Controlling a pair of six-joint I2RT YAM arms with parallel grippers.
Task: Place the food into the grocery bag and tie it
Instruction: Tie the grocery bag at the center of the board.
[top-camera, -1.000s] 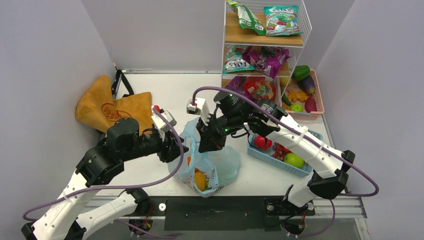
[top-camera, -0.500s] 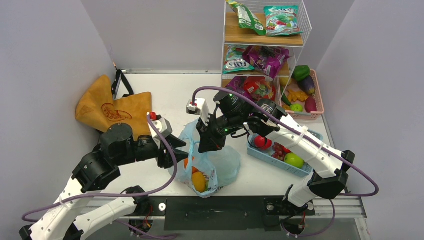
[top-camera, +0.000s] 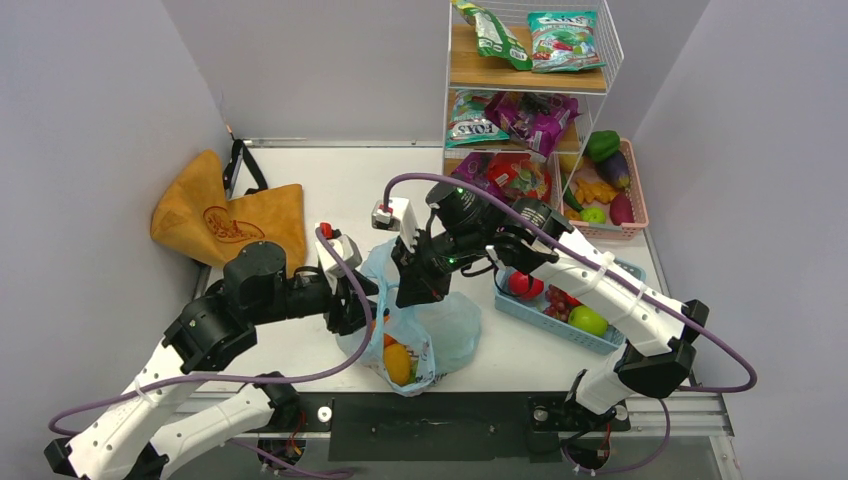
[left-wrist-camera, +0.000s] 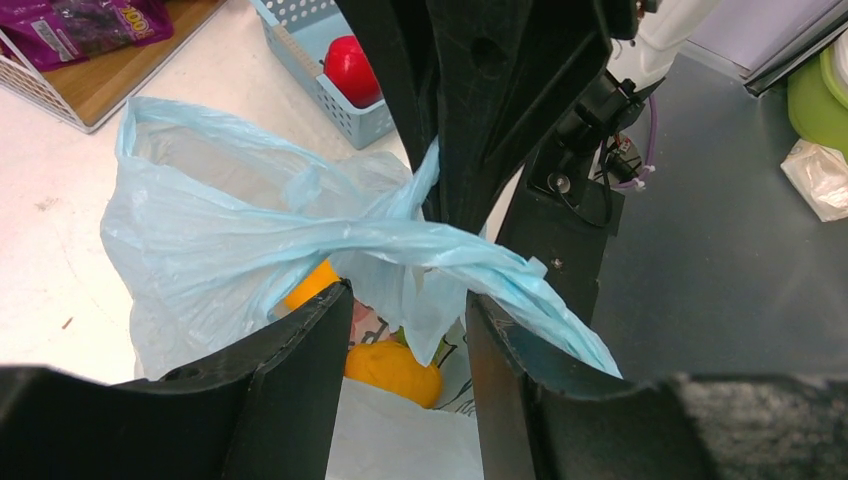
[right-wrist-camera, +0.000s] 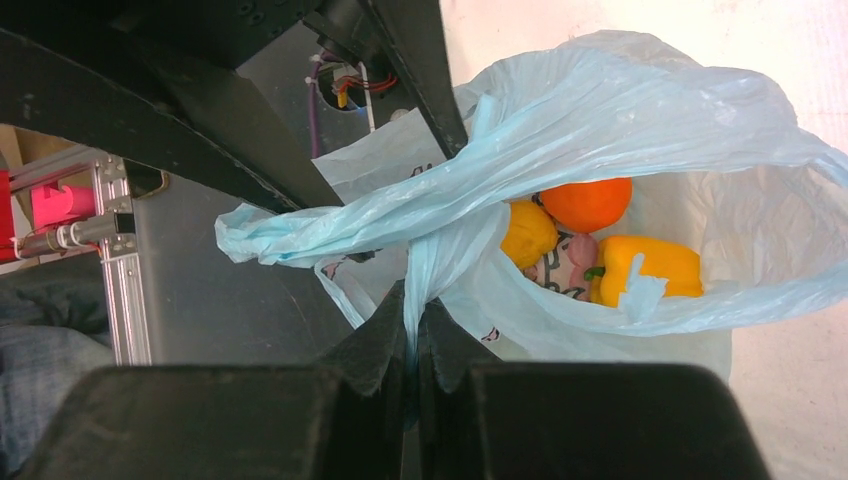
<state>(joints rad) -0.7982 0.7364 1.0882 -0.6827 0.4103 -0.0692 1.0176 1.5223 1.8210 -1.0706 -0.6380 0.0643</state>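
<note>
The light blue grocery bag (top-camera: 452, 325) stands at the table's near edge between both arms, its mouth partly gathered. Through the plastic shows the food: an orange (right-wrist-camera: 587, 203), a yellow pepper (right-wrist-camera: 645, 268) and a yellow fruit (left-wrist-camera: 392, 368). My right gripper (right-wrist-camera: 415, 305) is shut on one twisted handle, holding it up above the bag (top-camera: 408, 292). My left gripper (left-wrist-camera: 405, 300) is open at the bag's left side (top-camera: 365, 305). A loose flap of plastic hangs between its fingers, and the other handle strand (left-wrist-camera: 500, 272) lies across its right finger without being pinched.
A tan tote (top-camera: 230, 215) lies at the back left. A wire shelf (top-camera: 525, 80) with snack packs stands at the back right, with a pink basket (top-camera: 638, 200) of vegetables beside it. A blue basket (top-camera: 520, 305) with more fruit sits right of the bag.
The left arm shifted a little at the bag's left side, its jaws slightly wider. The right gripper keeps its hold on the handle in the same place.
</note>
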